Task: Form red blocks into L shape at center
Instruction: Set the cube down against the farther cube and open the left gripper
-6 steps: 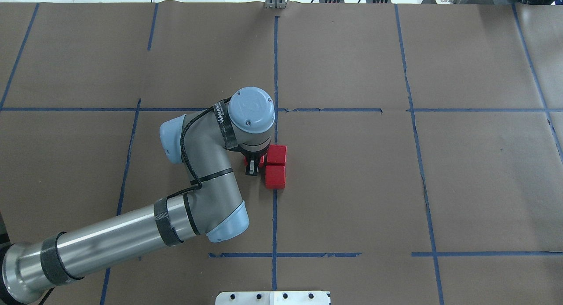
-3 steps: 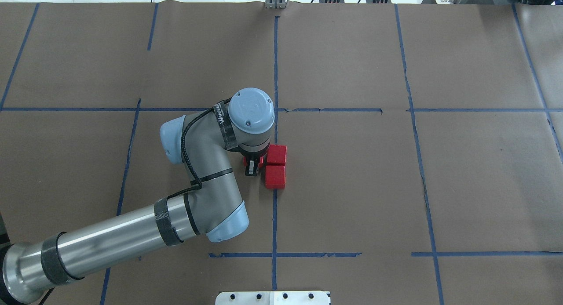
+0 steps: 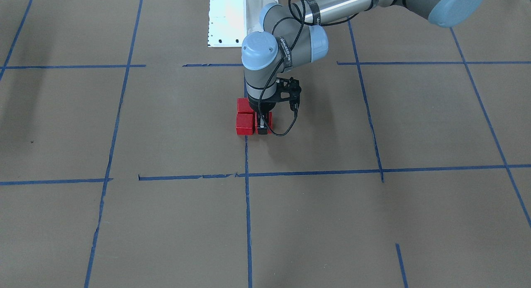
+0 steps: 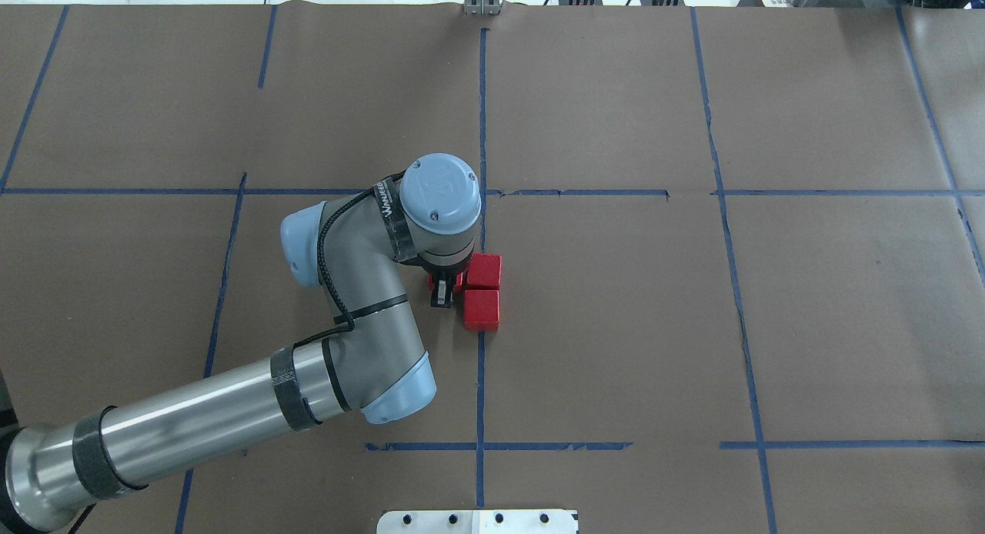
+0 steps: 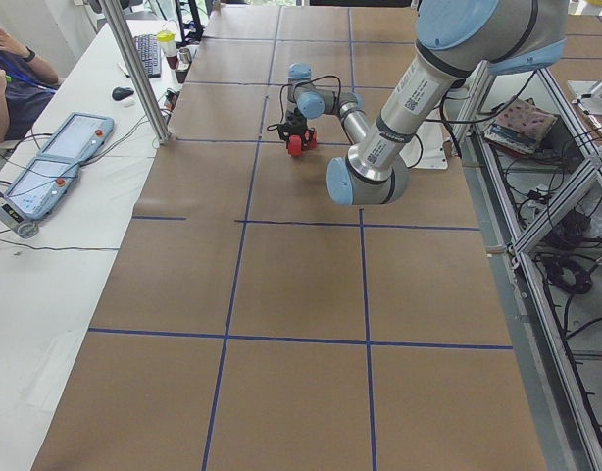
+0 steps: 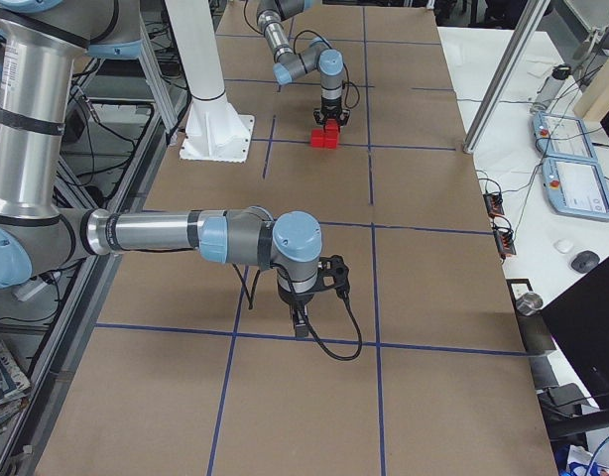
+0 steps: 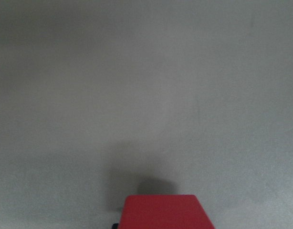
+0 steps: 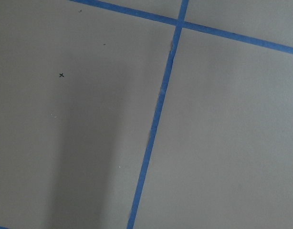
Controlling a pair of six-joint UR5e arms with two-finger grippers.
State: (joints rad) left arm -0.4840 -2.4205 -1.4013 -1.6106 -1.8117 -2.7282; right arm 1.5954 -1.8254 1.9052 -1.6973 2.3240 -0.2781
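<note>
Left fingers (image 4: pixel 441 294) around end block (image 4: pixel 459 280), flush against corner block (image 4: pixel 484 271)

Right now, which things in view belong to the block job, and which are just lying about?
Job: three red blocks; the taped middle cell; the left arm, its jaws around one block.
Lying about: the idle right arm; white base plate; keyboard; two control pads.
</note>
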